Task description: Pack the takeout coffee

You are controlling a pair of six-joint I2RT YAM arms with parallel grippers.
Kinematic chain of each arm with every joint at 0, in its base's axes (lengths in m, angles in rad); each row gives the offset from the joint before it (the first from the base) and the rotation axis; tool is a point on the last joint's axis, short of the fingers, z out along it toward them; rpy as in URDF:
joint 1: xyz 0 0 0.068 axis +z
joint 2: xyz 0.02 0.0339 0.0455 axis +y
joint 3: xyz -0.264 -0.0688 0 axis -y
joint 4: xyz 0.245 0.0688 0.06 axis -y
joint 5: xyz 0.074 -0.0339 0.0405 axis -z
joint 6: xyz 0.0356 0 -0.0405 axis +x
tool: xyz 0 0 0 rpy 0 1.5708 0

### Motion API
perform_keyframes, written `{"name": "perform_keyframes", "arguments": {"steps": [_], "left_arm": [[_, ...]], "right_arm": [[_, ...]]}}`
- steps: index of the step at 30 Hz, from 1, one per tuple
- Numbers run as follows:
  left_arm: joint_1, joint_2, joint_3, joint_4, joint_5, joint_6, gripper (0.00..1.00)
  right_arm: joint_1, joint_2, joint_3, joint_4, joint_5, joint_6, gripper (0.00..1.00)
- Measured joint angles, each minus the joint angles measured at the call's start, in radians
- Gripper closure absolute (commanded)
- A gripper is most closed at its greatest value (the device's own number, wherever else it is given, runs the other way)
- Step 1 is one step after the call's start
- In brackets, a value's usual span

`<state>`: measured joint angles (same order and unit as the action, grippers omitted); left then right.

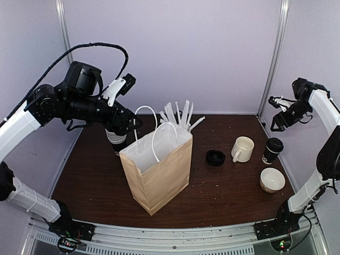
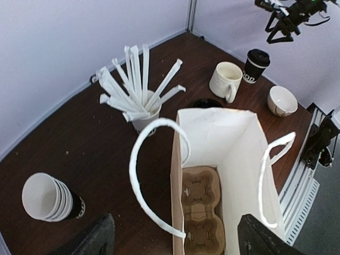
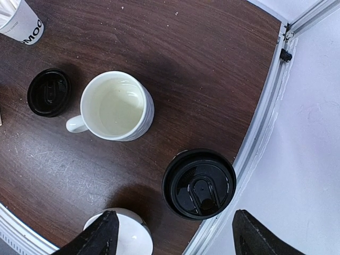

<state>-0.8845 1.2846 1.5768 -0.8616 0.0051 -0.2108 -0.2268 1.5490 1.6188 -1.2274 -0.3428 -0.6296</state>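
Observation:
The takeout coffee is a black paper cup with white lettering and a black lid. It stands upright near the table's right edge, also seen in the left wrist view. My right gripper hangs open well above it, holding nothing. A brown paper bag with white handles stands open mid-table. A cardboard cup carrier lies in its bottom. My left gripper hovers open over the bag's left rim, empty.
A white mug and a loose black lid sit left of the coffee, with a white bowl in front. Stacked lidless cups stand left of the bag. A cup of white sticks stands behind it.

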Motion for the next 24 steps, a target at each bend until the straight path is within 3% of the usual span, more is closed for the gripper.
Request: {"name": "perform_keyframes", "arguments": {"steps": [5,13,17,21,24], "left_arm": [[0.0,0.046,-0.004,-0.097,-0.013,-0.071,0.34],[0.0,0.092,-0.008,-0.184,-0.008,-0.104,0.7],[0.0,0.126,-0.008,-0.206,0.014,-0.098,0.78],[0.0,0.148,0.011,-0.219,0.038,-0.077,0.97],[0.0,0.166,0.039,-0.224,0.061,-0.046,1.0]], "right_arm": [[0.0,0.0,0.0,0.0,0.004,0.001,0.24],[0.0,0.001,-0.025,0.011,-0.009,0.012,0.26],[0.0,0.001,-0.038,0.013,-0.016,0.012,0.26],[0.0,0.001,-0.043,0.013,-0.015,0.009,0.26],[-0.002,0.001,-0.043,0.011,-0.007,0.003,0.25]]}}
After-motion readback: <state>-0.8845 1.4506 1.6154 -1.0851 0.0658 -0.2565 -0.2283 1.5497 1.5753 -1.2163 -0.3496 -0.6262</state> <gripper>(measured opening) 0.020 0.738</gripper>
